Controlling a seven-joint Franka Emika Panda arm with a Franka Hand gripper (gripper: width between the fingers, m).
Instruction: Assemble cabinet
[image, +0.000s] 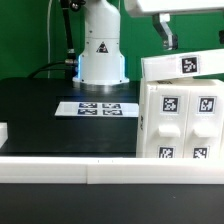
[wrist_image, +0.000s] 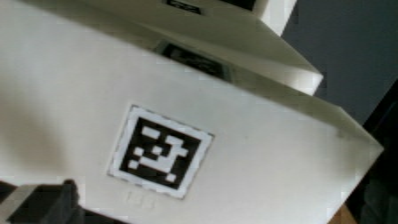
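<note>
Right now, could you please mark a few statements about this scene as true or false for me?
1. The cabinet stands at the exterior view's right. True.
2. The marker board rests on top of the cabinet. False: it lies flat on the black table.
3. The cabinet's panelled face shows four tags. True.
4. The gripper is clamped on the marker board. False: it is open, up above the cabinet.

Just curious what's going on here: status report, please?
Gripper open, close above cabinet. Cabinet standing on table, exterior view's right. Nothing seen between them.
</note>
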